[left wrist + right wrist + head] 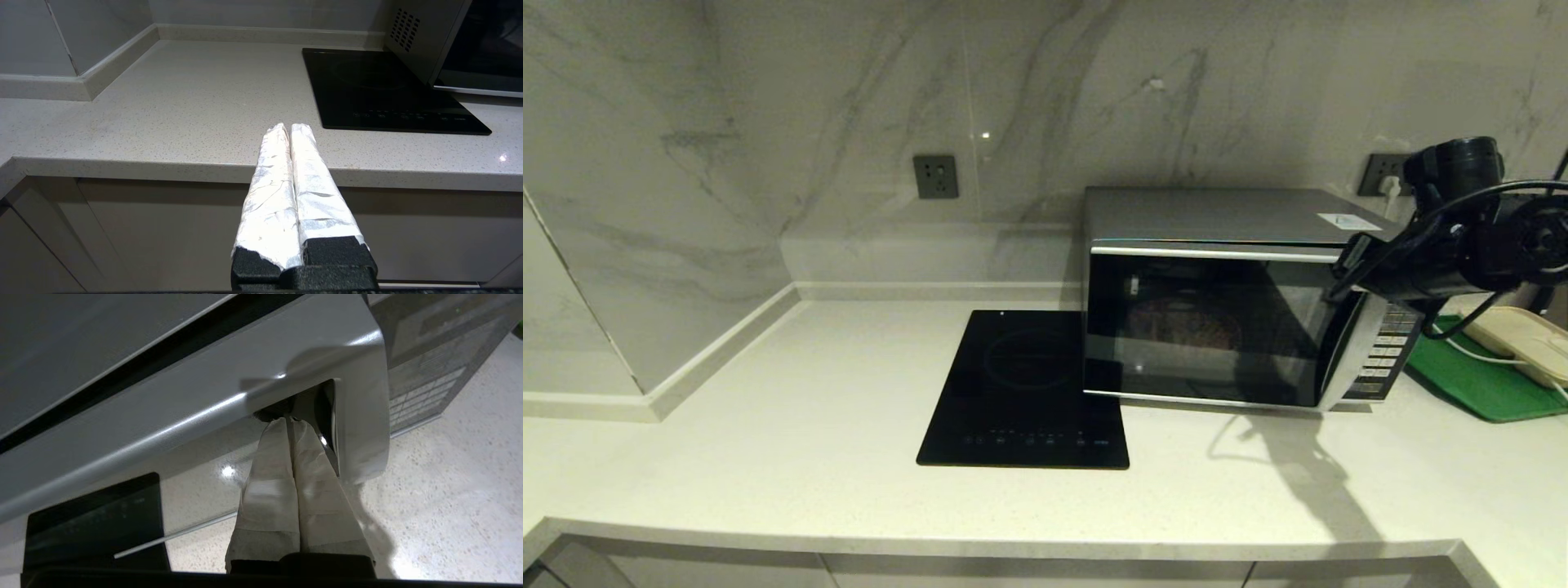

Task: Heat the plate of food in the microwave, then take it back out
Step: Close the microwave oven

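Microwave (pixel 1217 318): door ajar, plate of food (pixel 1184 325) dim inside; right gripper (pixel 291 421), jaws pressed together, hooked in door recess; left gripper (pixel 291 130) parked, jaws together; removal pending.

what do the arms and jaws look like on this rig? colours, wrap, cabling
Both grippers share one build: two long tapered fingers wrapped in crinkled white tape, on a black textured base. See the left gripper and the right gripper. The right arm in the head view is matte black, with rounded cylindrical joint housings and a black cable looping along it. No markings visible. The left arm itself is out of view.
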Motion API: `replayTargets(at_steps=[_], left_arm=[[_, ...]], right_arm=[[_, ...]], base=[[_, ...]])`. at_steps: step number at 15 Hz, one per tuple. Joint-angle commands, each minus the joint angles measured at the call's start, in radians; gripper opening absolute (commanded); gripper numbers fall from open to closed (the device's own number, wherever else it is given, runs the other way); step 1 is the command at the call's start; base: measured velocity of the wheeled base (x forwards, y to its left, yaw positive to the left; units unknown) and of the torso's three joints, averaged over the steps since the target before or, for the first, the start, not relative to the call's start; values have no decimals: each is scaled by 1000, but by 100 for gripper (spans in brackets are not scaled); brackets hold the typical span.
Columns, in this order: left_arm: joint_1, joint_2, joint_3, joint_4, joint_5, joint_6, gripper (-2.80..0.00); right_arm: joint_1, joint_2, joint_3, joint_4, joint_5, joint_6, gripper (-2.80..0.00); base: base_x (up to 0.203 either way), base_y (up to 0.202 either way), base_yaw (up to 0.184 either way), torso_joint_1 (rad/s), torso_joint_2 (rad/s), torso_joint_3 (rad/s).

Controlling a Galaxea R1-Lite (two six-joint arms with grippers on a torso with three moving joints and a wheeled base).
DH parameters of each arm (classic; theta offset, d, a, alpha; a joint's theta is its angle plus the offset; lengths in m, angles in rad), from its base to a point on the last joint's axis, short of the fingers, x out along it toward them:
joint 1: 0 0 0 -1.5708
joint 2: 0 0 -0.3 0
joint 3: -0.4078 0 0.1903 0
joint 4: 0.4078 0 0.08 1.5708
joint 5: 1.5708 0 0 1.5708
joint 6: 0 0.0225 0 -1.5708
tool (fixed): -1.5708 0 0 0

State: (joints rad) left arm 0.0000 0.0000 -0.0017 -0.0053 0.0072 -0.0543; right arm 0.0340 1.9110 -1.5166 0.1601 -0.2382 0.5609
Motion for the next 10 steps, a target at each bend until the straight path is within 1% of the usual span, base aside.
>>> replayTargets(at_steps=[1,7,10], left_arm=[[0,0,0,-1,0,-1,-280],[0,0,0,-1,0,-1,-280],[0,0,0,-1,1,-1,-280]], right_arm=[[0,36,-17,-31,-1,2,-280],[0,14,-8,-37,2,-1,-280],[0,-11,-18,-34,28,-17,-280]], base=[[0,0,0,0,0,0],[0,0,0,0,0,0],[0,0,0,0,0,0]])
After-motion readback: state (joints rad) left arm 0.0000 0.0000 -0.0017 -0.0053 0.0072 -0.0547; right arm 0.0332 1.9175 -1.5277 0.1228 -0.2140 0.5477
